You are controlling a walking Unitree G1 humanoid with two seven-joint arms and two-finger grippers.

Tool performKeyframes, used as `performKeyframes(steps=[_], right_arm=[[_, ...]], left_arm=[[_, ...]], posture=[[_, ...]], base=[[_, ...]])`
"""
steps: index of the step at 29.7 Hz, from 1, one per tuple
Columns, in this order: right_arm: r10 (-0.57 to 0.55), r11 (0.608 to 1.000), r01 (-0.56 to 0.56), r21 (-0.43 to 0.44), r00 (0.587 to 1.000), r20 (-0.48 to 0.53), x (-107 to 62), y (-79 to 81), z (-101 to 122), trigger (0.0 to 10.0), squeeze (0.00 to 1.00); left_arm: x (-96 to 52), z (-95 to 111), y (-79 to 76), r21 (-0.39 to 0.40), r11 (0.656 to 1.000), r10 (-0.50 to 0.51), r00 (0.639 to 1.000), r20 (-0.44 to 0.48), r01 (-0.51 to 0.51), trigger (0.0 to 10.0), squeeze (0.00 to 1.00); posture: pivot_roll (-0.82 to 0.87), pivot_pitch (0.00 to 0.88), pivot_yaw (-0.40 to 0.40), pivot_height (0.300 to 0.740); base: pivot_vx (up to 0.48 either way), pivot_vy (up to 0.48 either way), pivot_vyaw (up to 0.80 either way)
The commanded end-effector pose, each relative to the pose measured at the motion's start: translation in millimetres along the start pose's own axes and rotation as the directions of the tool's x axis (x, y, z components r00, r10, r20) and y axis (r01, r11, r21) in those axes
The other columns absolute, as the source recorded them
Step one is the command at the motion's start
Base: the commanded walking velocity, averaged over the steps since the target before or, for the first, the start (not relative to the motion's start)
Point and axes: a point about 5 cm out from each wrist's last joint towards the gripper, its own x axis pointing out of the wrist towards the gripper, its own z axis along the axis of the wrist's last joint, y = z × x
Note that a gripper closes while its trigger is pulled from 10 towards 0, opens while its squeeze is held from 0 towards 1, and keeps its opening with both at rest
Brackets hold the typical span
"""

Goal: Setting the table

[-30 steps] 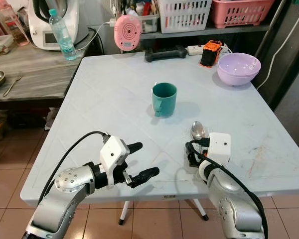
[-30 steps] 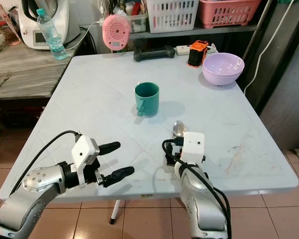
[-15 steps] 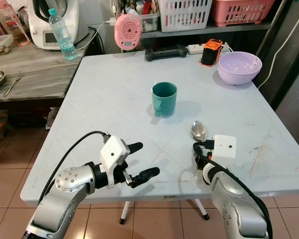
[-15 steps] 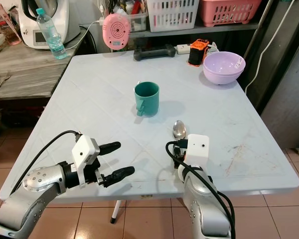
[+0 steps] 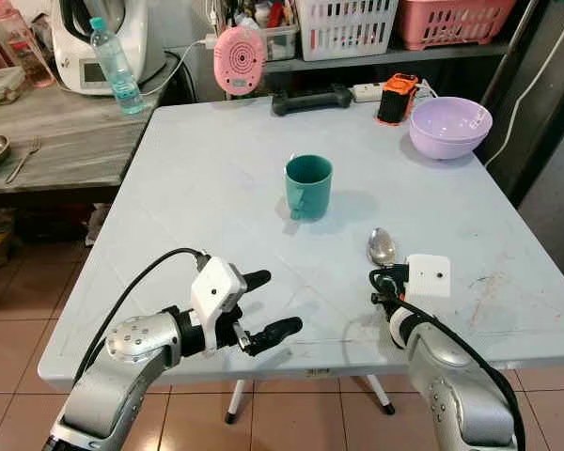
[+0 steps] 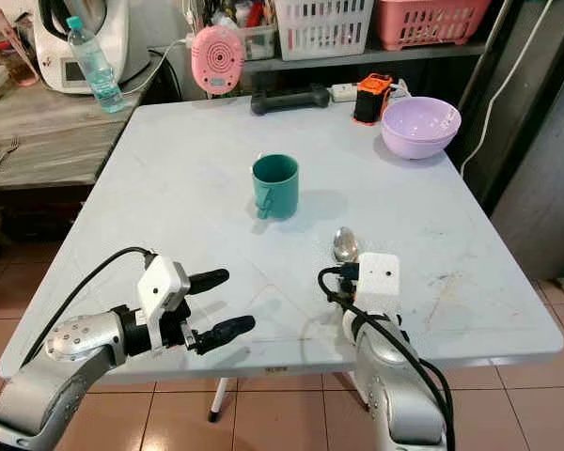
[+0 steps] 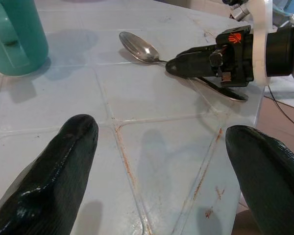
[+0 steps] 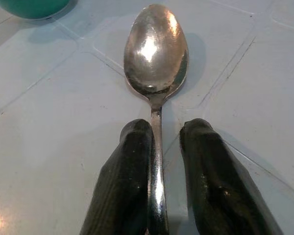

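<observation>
Setting barely begun, by look of it: green mug (image 5: 308, 187) mid-tabletop, lilac bowl (image 5: 449, 127) off at far right corner, nothing paired into place setting yet.

Spoon (image 8: 156, 63) lies flat on tabletop toward near edge, right of mug. Long axis runs near-to-far; bowl end points at far edge, handle toward robot.

Right gripper (image 8: 158, 161) straddles handle, fingers narrowly apart either side, one touching it; not visibly clamped.

Left gripper (image 5: 266, 303) hovers over near edge, fingers wide apart, empty.
</observation>
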Motion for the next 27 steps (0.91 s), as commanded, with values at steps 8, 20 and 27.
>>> performKeyframes(steps=[8,20,27], right_arm=[[0.037,0.999,-0.039,-0.010,0.985,-0.167,-1.7,6.8,-32,3.0,0.00],[0.040,0.999,-0.041,0.003,0.980,-0.197,-2.6,5.0,-41,0.0,0.00],[0.030,1.000,-0.030,0.005,0.984,-0.175,-0.9,3.4,-37,0.0,0.00]], left_arm=[[1.5,1,-1.8,0.012,1.000,0.009,1.000,-0.011,-0.009,10.0,0.00],[1.8,0,-1.9,0.009,1.000,0.014,1.000,-0.017,-0.014,10.0,0.00],[3.6,0,0.0,0.004,1.000,0.025,1.000,-0.012,-0.025,10.0,0.00]], posture=[[0.02,0.089,0.100,0.740],[0.02,0.094,0.100,0.740],[0.01,0.085,0.097,0.740]], base=[[0.000,0.000,0.00],[0.000,0.000,0.00],[0.000,0.000,0.00]])
